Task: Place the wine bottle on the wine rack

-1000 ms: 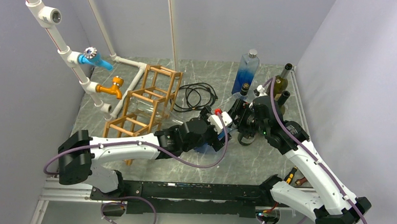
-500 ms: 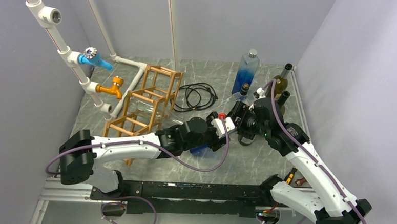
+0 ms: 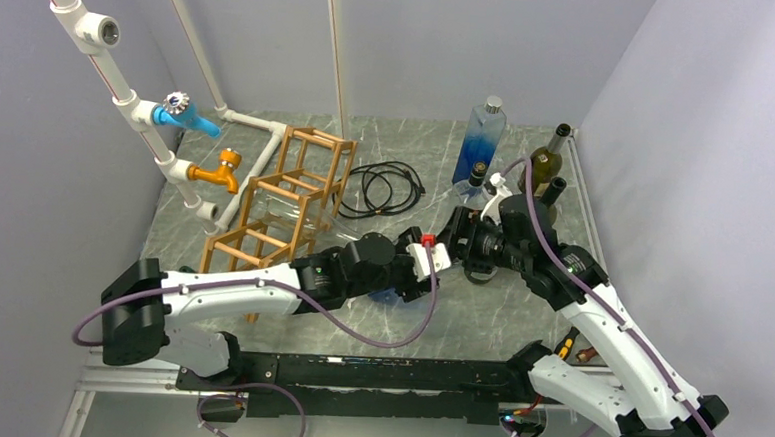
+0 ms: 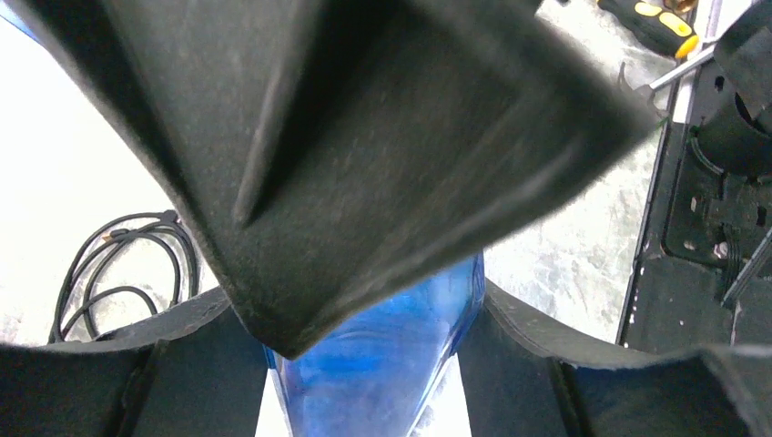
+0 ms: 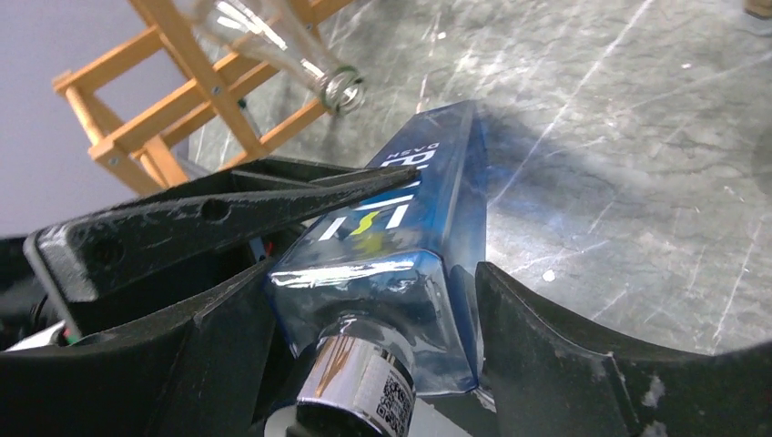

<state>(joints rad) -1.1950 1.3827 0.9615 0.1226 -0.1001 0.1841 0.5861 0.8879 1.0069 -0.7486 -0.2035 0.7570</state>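
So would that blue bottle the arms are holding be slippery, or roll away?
Probably slippery: the blue bottle looks glossy, with bright glare near its shoulder. Unlikely to roll, since its sides are flat. Likely rigid and breakable, as it looks like glass.

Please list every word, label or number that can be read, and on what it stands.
"DASH": small white letters on the blue bottle, upside down in the right wrist view.
Beside it, large white letters: partly covered, not readable.
On the silver cap, a tiny square code: too fine to read.
Nothing else.
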